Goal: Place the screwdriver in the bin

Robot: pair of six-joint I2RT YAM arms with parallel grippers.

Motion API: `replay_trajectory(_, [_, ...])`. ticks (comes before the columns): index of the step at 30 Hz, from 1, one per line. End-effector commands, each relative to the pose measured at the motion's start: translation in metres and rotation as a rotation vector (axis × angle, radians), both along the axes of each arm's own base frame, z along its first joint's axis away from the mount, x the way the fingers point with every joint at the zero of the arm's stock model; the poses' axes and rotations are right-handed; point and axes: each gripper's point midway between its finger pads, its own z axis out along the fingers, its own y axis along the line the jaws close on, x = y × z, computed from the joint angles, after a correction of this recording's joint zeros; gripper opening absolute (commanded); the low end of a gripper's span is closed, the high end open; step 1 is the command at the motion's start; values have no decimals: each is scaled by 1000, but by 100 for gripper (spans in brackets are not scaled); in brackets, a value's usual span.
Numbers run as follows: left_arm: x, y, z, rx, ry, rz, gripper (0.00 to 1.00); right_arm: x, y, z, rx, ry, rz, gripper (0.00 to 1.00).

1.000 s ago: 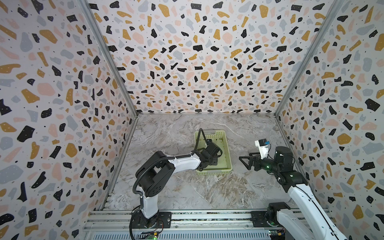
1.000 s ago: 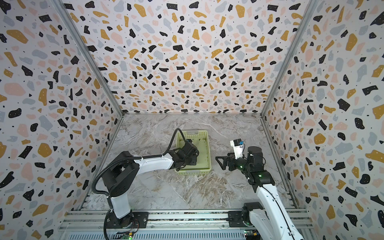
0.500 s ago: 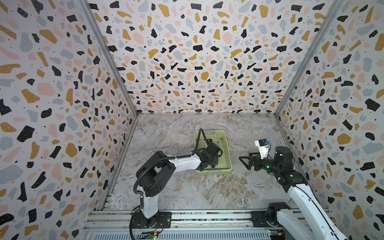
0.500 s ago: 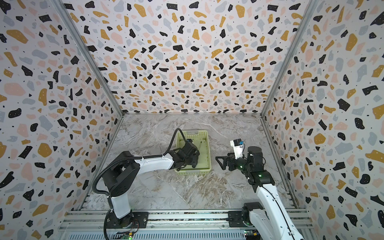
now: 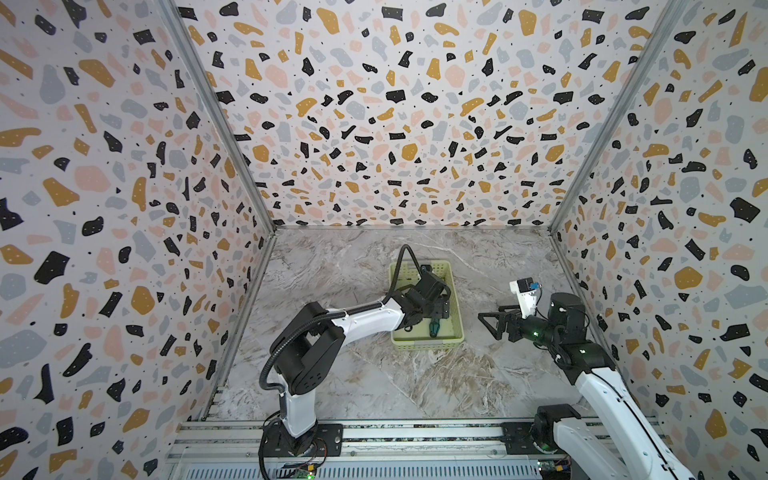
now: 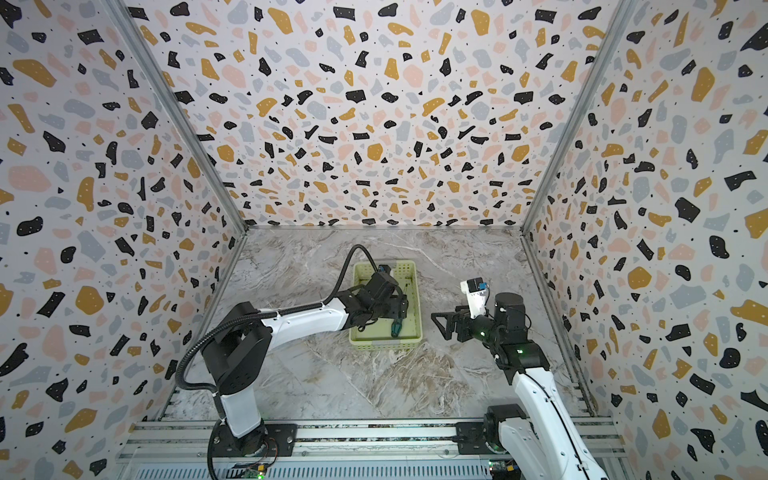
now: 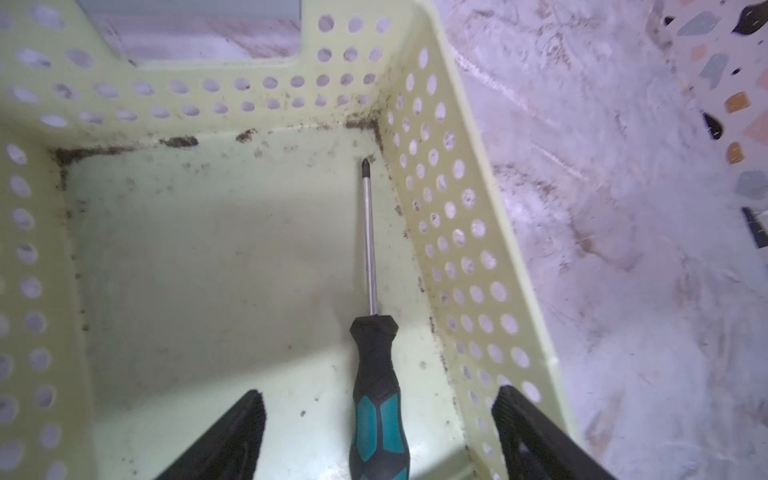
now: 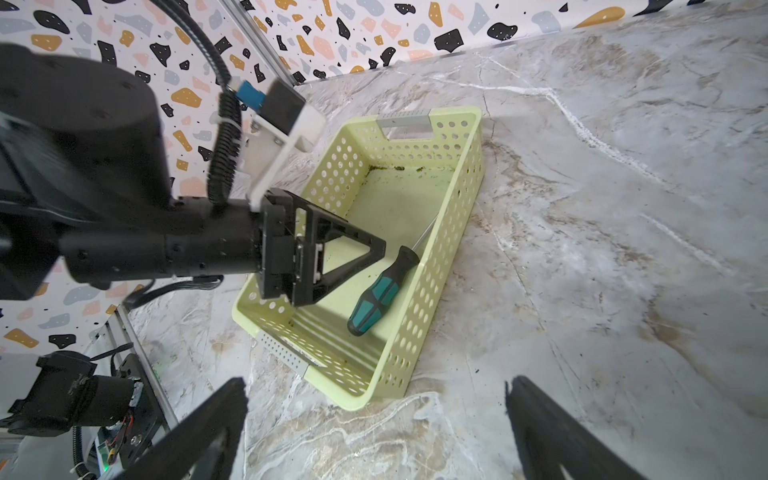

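Over on the left, the left arm reached across the marbled surface (image 5: 374, 374) into the bin (image 5: 428, 343). The left tool (image 7: 376, 409) hung low inside with its fingers (image 7: 245, 419) spread wide, one on each side of the handle and touching neither it nor anything else. And there was the screwdriver (image 7: 376, 374), flat on the bin's floor, lying just beside the long wall nearer the right arm. Its tip pointed at the corner by the handle-slot end and its green-and-black handle lay toward the near end. Further right, the right tool (image 8: 374, 392) hovered beside the bin with its jaws apart, holding nothing.
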Motion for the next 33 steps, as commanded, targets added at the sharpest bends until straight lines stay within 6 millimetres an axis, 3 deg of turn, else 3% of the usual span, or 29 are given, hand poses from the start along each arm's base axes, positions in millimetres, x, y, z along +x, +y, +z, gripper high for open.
replay_trajectory(1, [3,-1,60,-22,-115,-49,100,3,-7,2,-18,14,-42,99])
replay_trajectory(5, [3,18,105,24,-261,-65,100,19,-34,12,-73,-9,-222,99])
replay_trajectory(10, [12,92,138,125,-396,109,100,36,-76,37,-143,-144,-462,99])
replay_trajectory(13, [18,139,142,119,-404,186,100,44,-96,43,-181,-201,-575,99])
replay_trajectory(17, [16,202,146,152,-465,312,100,51,-109,39,-193,-279,-652,99])
replay_trajectory(21, [1,271,155,207,-629,547,100,55,-115,30,-212,-331,-684,99])
replay_trajectory(25, [-21,325,152,227,-758,758,100,60,-120,21,-262,-355,-694,99])
replay_trajectory(29, [-32,347,134,241,-800,808,100,66,-124,10,-317,-403,-703,99])
replay_trajectory(33, [-30,345,119,342,-820,737,100,68,-138,-6,-366,-453,-771,99])
